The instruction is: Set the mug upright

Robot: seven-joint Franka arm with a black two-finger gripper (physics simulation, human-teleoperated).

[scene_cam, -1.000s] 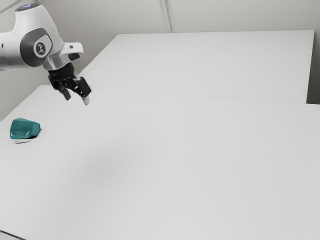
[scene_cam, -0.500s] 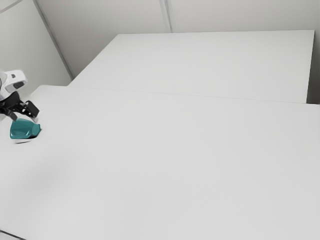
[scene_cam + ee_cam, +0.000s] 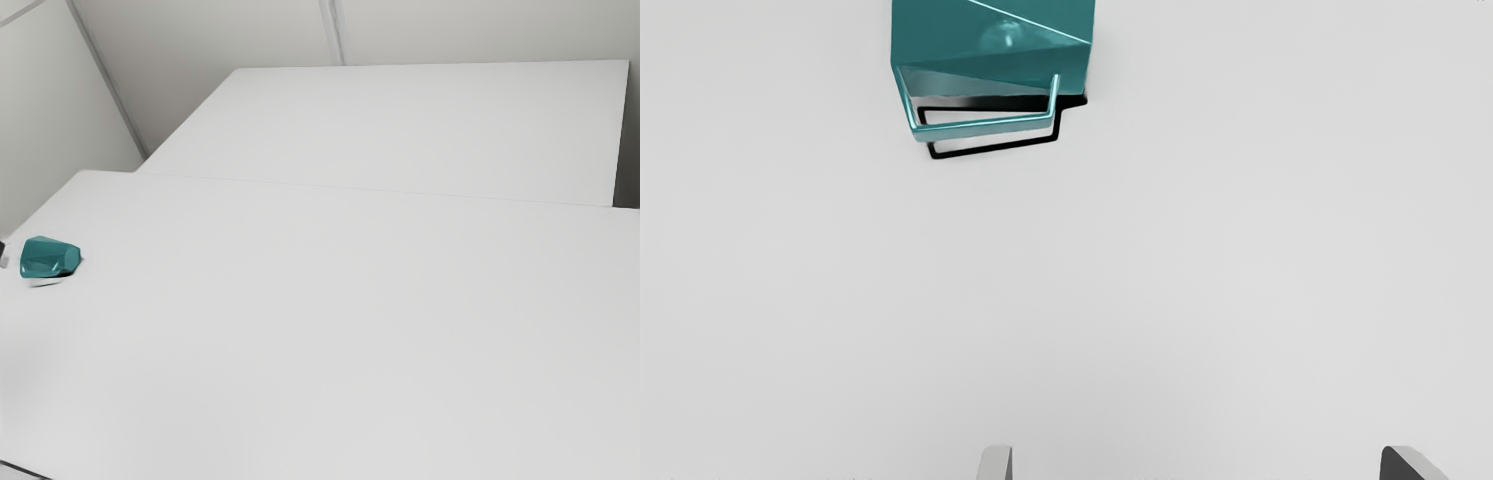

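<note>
faceted, glossy teal mug (image 3: 953, 40) (angular handle (image 3: 983, 128)) lies tipped over

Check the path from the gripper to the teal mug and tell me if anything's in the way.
Nothing visible stands between my open gripper and the mug, which lies on its side. Its own handle juts out on the side toward the gripper, so I would probably meet that first.

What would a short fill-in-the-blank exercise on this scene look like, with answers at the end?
1. The mug lies on its ____ instead of standing on its base.
2. The part of the mug nearest the gripper is its ____.
3. Holding nothing, the gripper has its fingers ____.

Missing words: side; handle; open.
</note>
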